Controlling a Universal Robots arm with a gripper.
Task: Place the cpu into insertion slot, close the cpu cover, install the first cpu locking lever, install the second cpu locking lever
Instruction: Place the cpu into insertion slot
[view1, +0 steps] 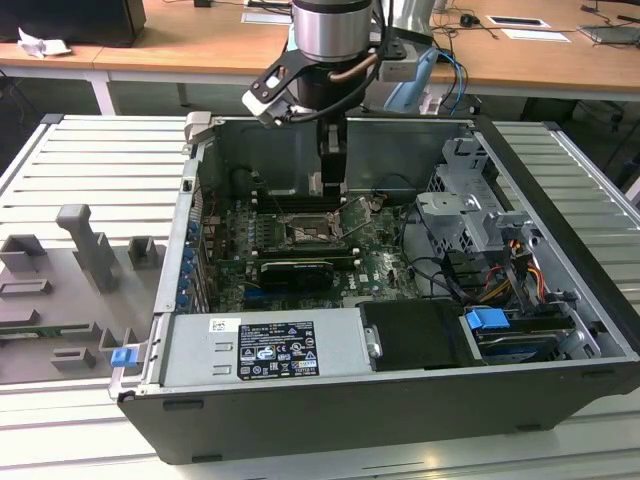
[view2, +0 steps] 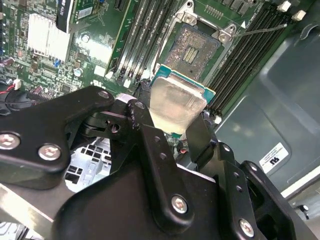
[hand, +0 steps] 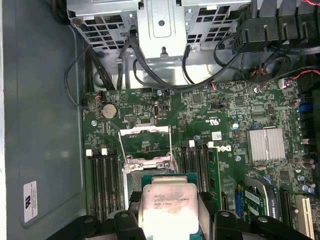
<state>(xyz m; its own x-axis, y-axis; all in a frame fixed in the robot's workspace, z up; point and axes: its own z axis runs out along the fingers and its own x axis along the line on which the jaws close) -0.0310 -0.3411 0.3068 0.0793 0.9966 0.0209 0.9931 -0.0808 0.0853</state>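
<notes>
My gripper (view2: 170, 123) is shut on the cpu (view2: 176, 101), a square chip with a silvery top and a green edge, clamped between two black fingers. The chip hangs just above the board, overlapping the near edge of the insertion slot (view2: 193, 50), which lies open with its contact field bare. In the exterior view the gripper (view1: 333, 186) reaches down into the case over the slot (view1: 316, 233). In the first wrist view the cpu (hand: 168, 205) sits in front of the cpu cover (hand: 145, 130), which is swung back. A thin locking lever (view2: 262, 30) sticks out beside the slot.
Long memory slots (view2: 144, 42) flank the slot on both sides. A long black card (view1: 296, 270) lies in front of it. The drive cage (view1: 468, 205) and its cables (hand: 165, 75) stand on the exterior view's right. A finned heatsink (hand: 267, 144) is nearby. Grey fixtures (view1: 90, 250) sit outside the case.
</notes>
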